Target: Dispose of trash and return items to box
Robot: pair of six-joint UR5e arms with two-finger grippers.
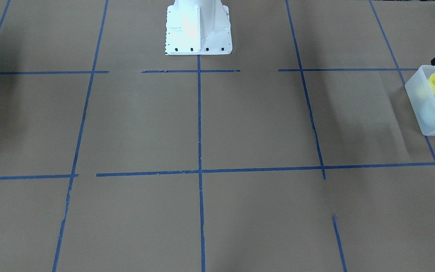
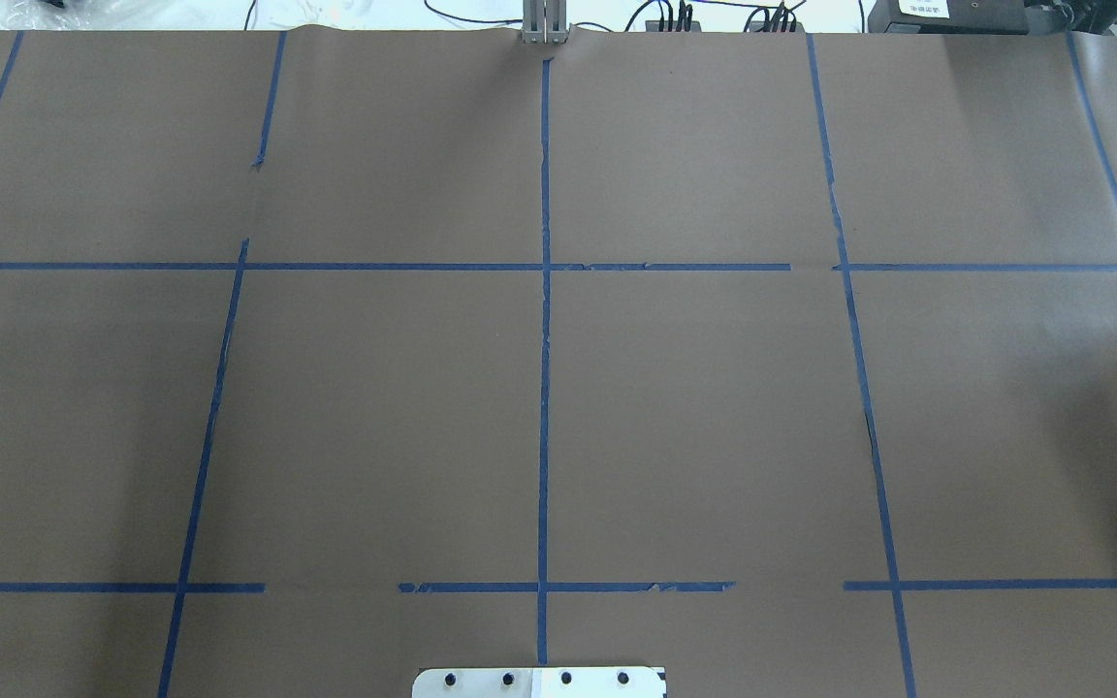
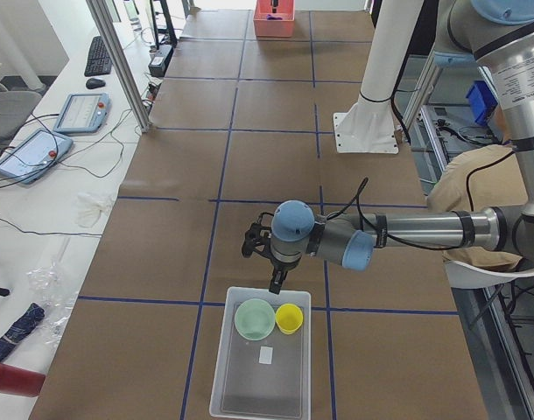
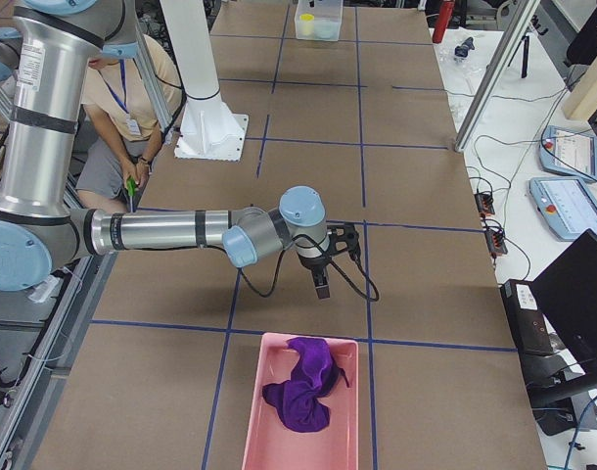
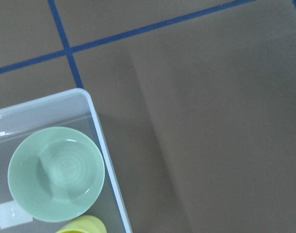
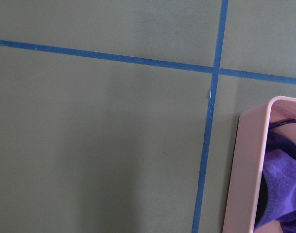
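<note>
At the table's end on my left side, the box [image 3: 260, 385] sits flat on the brown paper [image 2: 694, 417], open top upward. Contents noted: the mint-green bowl [image 3: 255, 318] and the yellow cup [image 3: 290, 318], both upright, side by side at the box's end nearer the table's middle. The bowl lies close against the box's corner wall. Whether bowl and cup touch, I cannot tell. A white label [image 3: 266, 354] lies on the box floor just beside them.

My left claw [image 3: 275, 287] hangs above the table, fingers pointing down, near the box's short wall at the end where the bowl and cup stand. Whether it is over the rim or just outside it, I cannot tell. Only a sliver of it shows at the front view's edge. Its fingers are parted.

My right claw [image 4: 321, 289] hangs at the opposite end of the table, fingers down, above the paper and near the short end of a pink tray [image 4: 254, 416]. A crumpled purple cloth [image 4: 303, 392] lies in that tray. Only the side camera shows this claw, so I cannot tell how its fingers stand.

Blue tape [image 2: 544, 388] divides the paper into squares.
</note>
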